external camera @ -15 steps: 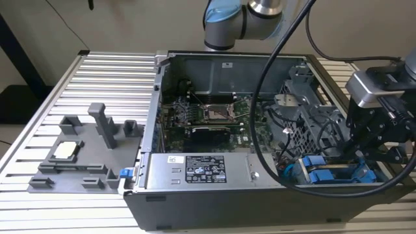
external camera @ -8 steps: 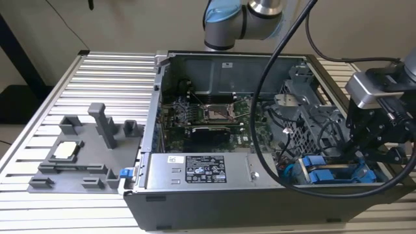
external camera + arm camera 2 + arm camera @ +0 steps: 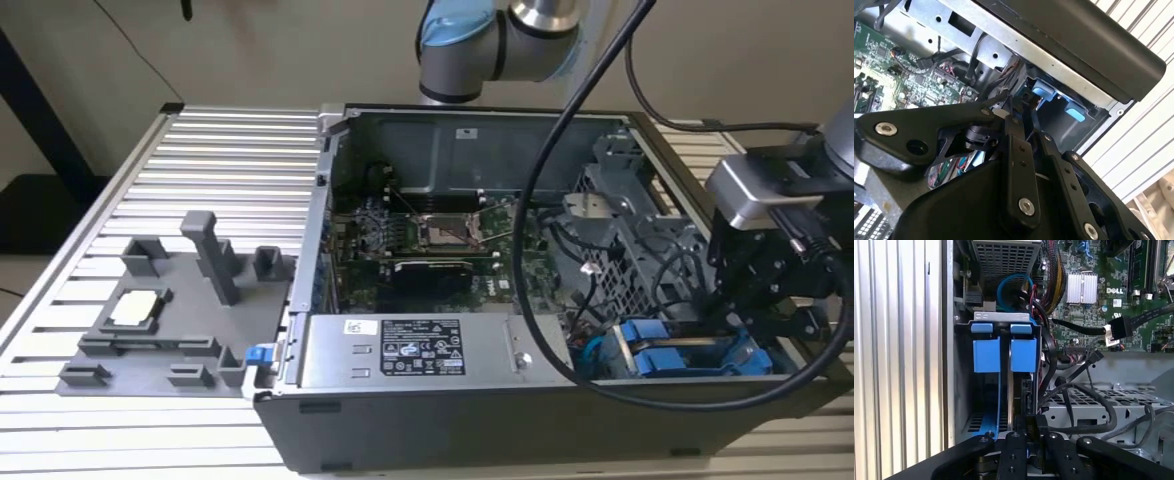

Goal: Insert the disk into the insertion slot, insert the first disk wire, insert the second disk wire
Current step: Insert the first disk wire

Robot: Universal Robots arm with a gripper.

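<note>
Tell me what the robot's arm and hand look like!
The arm is round and silver-grey, with a light blue cap on its joint. Thick black cables loop off it. The gripper is black, built of jointed bars with shiny silver screws.

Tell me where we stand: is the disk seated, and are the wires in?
Looks done: the disk, in its blue carrier, sits inside the insertion slot. In hand: the gripper is down at the disk's exposed end; whether it holds a wire is hidden. Left: neither wire can be confirmed plugged in, and one black connector lies loose over the motherboard.
</note>
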